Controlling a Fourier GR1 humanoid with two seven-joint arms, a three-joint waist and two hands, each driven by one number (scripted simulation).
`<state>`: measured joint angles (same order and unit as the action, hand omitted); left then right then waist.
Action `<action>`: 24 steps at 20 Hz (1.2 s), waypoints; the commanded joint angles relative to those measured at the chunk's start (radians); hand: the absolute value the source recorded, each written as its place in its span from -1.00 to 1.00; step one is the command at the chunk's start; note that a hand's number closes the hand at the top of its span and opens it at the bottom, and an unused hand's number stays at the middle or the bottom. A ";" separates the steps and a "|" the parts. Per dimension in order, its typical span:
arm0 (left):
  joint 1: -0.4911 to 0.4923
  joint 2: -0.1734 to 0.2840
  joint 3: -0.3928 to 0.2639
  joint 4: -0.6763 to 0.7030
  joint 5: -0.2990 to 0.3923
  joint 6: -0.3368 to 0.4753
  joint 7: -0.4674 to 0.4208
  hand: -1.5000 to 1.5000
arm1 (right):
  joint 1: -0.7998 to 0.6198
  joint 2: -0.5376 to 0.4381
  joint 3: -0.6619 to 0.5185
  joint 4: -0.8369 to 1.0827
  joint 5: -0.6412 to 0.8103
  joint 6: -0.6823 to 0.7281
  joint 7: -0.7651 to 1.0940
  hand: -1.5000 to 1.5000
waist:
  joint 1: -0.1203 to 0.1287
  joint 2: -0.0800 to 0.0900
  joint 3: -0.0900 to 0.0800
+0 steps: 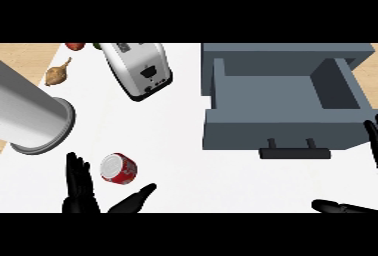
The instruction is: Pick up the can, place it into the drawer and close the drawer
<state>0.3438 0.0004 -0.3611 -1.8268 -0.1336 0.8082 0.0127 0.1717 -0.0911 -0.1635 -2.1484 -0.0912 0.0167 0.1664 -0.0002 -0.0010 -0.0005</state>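
Note:
A red can (118, 167) with a silver top lies on the white counter at the lower left. My left hand (83, 190) is open just below and beside it, fingers straight up on its left and thumb stretched out to its lower right, not touching it. The grey drawer (280, 131) stands pulled open at the right, nothing visible inside it, its dark handle (295, 151) facing me. My right hand (347, 206) shows at the lower right edge, open, with fingertips (371, 135) rising along the right border beside the drawer front.
A large silver cylinder (29, 117) lies at the left edge above the can. A silver toaster (139, 70) stands at the top centre. A brownish vegetable (59, 74) and a red item (74, 46) sit at the top left.

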 commanded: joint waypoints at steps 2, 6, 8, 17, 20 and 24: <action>-0.028 0.000 -0.020 0.160 0.127 0.090 -0.161 -1.00 | -0.025 -0.034 -0.064 -0.005 -0.044 0.022 0.029 -1.00 | 0.000 0.000 0.000; 0.043 0.000 0.029 0.130 0.185 0.018 -0.211 -1.00 | 0.013 -0.037 -0.103 -0.041 -0.087 0.047 0.049 -1.00 | 0.000 0.000 0.000; 0.057 0.000 0.027 0.221 0.300 0.009 -0.341 -1.00 | -0.057 -0.017 -0.023 -0.041 0.001 -0.007 0.108 -1.00 | 0.005 0.000 0.000; -0.179 0.000 0.154 0.565 0.476 -0.043 -0.505 -1.00 | -0.017 -0.020 -0.114 0.003 -0.060 0.066 0.011 -1.00 | -0.002 0.001 0.000; -0.169 0.000 0.213 0.622 0.528 -0.133 -0.573 -1.00 | 0.051 0.024 -0.070 -0.082 -0.011 0.069 0.017 -1.00 | -0.002 0.001 0.000; -0.191 0.000 0.213 0.580 0.504 -0.091 -0.509 -1.00 | 0.006 0.025 -0.053 -0.091 0.015 0.057 0.072 -1.00 | -0.001 0.001 0.000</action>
<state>0.1887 0.0005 -0.1614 -1.2543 0.3578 0.7038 -0.5175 0.1956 -0.0812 -0.2413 -2.2295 -0.1152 0.0797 0.2241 -0.0018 -0.0004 -0.0003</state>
